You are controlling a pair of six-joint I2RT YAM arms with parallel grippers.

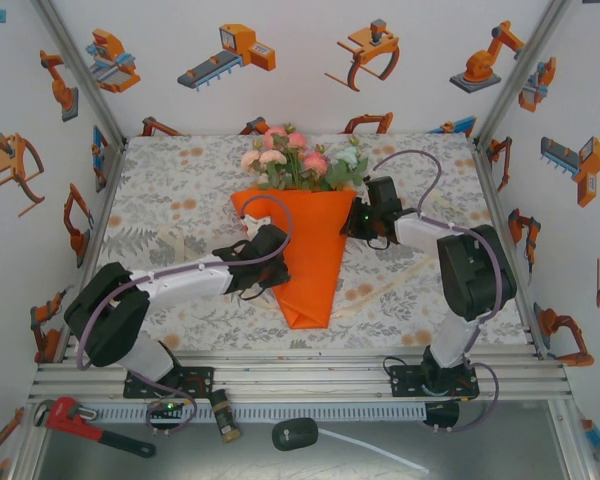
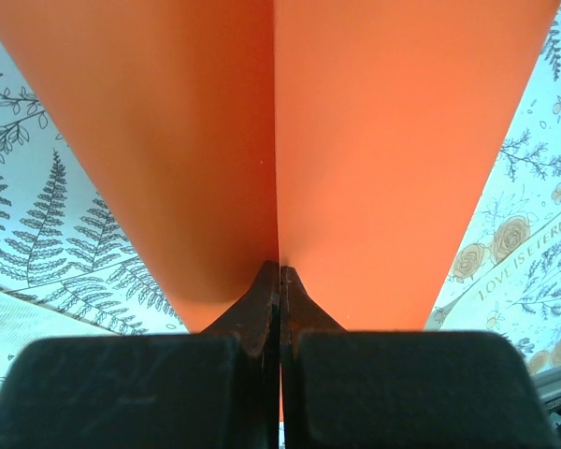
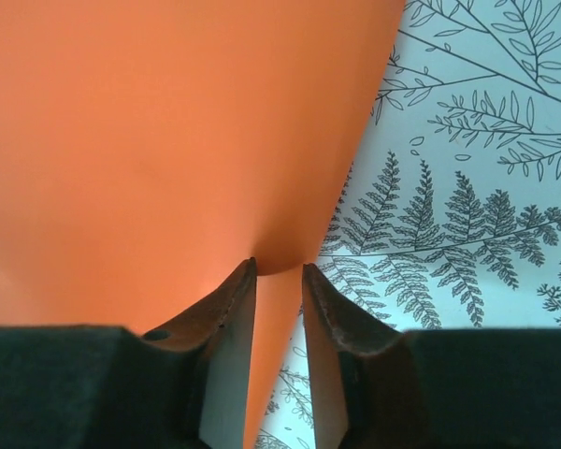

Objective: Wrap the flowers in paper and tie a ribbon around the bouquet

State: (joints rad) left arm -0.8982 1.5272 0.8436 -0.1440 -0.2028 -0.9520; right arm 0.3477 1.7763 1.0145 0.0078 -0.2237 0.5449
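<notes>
Orange paper [image 1: 305,250] wraps the bouquet mid-table, flowers [image 1: 298,160] at the far end. I read left gripper [image 2: 280,273] pinched tight on its left fold; right gripper [image 3: 279,271] jaws parted, straddling the right edge.

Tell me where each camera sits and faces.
Top: above, behind the arms, looking down; both arms show, left claw and right claw flanking the paper around the flowers.
Left wrist: on that arm, looking along its claw, shut on paper.
Right wrist: on that arm, looking past its open claw at paper.
Shared: both wrist views see paper over fern-print cloth.
</notes>
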